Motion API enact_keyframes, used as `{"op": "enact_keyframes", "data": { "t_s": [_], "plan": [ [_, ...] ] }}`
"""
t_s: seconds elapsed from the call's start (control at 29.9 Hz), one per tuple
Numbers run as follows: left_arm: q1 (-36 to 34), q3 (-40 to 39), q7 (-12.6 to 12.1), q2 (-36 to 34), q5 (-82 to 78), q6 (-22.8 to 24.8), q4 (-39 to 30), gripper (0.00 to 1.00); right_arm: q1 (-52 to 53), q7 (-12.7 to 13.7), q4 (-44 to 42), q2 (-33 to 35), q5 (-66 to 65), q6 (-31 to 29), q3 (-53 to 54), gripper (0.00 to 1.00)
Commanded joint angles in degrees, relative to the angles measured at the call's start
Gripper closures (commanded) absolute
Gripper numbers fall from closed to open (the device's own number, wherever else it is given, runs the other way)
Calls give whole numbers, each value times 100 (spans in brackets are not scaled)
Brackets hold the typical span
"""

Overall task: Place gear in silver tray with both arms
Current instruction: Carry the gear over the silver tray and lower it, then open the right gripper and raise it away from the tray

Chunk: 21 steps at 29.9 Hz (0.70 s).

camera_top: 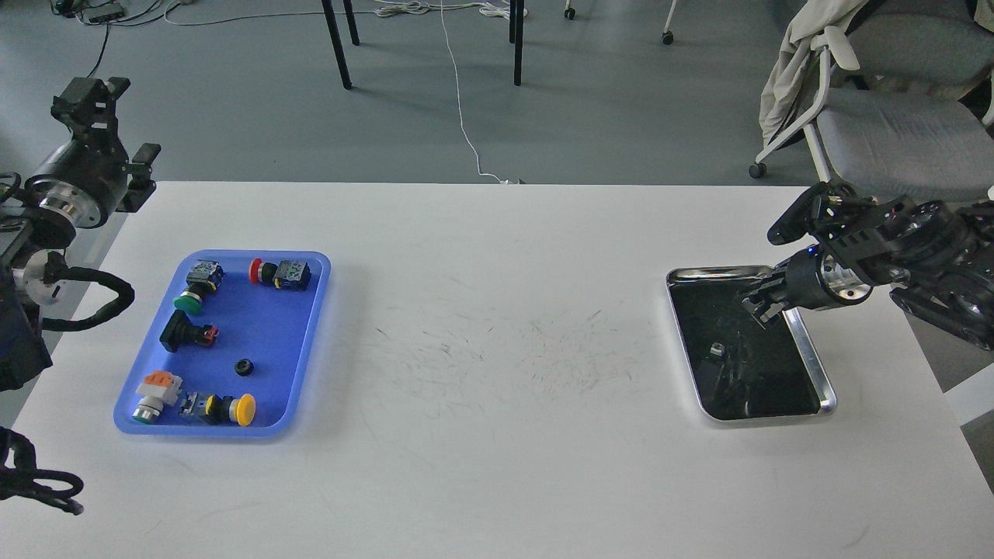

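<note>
1. The silver tray [812,359], shiny metal with rounded corners, a raised rim and a dark mirror-like bottom, lies near the worktop's [497,326] right edge.
2. A small black gear [245,367], round and toothed, rests in the blue plastic tray [312,326] near the left edge, among push-button switches.
3. The right end effector [757,301] hangs over the silver tray's far end; whether it is released or clenched I cannot tell.
4. The left end effector [87,97] is raised off the far left corner, wide open.
5. The white, scuffed middle of the worktop lies open between the trays.
</note>
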<state>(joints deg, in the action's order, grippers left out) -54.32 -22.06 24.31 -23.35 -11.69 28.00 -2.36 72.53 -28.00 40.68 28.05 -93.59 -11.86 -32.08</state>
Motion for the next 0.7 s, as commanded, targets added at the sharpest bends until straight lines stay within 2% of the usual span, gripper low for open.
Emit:
{"op": "enact_keyframes", "data": {
  "t_s": [0.0,0.17,0.27,0.57,0.6,0.67],
  "plan": [
    [0,-35,4,-38,87,0,-1,2,6,0,-8,-54,25,-1,9,87],
    [0,27,4,-55,281,0,-10,2,7,0,-16,-107,25,8,27,80],
    [0,35,4,-55,281,0,-10,2,15,0,-7,-107,34,-1,35,70],
    [9,35,4,-73,281,0,-10,2,7,0,-7,-107,34,-1,150,63],
    [9,35,4,-73,281,0,-10,2,15,0,-7,-98,34,-1,202,59],
    [9,35,4,-73,272,0,-10,2,15,0,-7,-98,43,-1,386,44]
  ]
}}
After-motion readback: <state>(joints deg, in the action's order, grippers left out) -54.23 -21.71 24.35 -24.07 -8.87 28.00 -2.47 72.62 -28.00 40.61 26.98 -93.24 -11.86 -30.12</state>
